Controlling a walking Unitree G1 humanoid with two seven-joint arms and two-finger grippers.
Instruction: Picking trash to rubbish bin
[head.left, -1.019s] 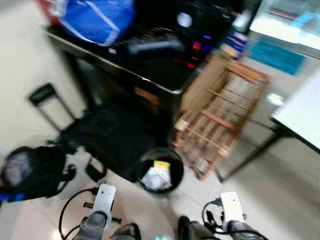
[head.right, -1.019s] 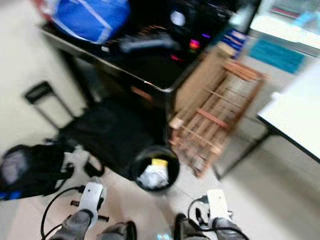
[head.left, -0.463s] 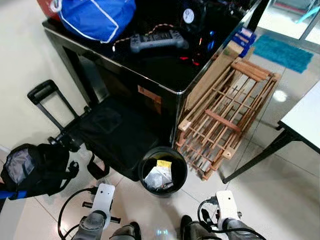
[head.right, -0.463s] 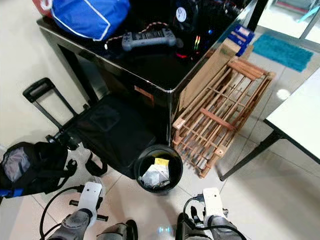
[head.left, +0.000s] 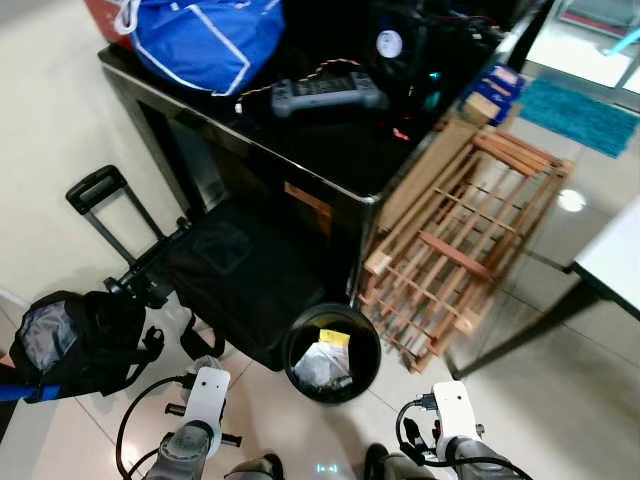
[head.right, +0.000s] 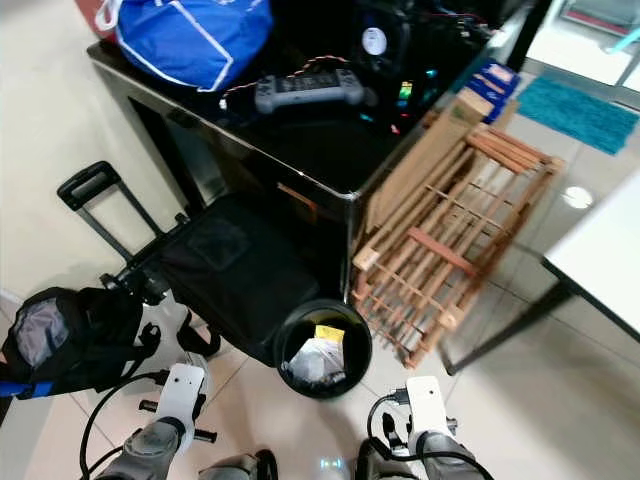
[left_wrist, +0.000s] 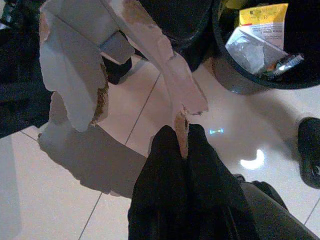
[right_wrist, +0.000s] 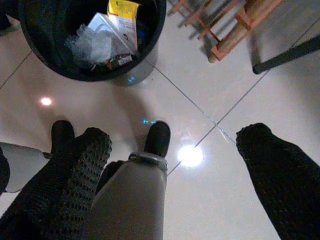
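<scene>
1 torn cardboard scrap (left_wrist: 150, 55) pinched in my left gripper (left_wrist: 181, 137); right gripper (right_wrist: 170, 150) gapes empty; bin (head.left: 331, 352) at 12 o'clock, wooden rack (head.left: 465, 255) at 1, black bag (head.left: 235, 275) at 11.

I see floor (right_wrist: 210, 75): glossy pale tile, light glints | bin (head.left: 331, 352): black plastic, smooth; crinkled wrappers inside | scrap (left_wrist: 75, 75) in left gripper (left_wrist: 181, 145): torn cardboard, rough brown edges, matt | rack (head.left: 470, 250): bare wood slats | table (head.right: 300, 150): glossy black top | bag (head.left: 200, 40), upper left: blue cloth | right fingers (right_wrist: 85, 165): black, knurled
</scene>
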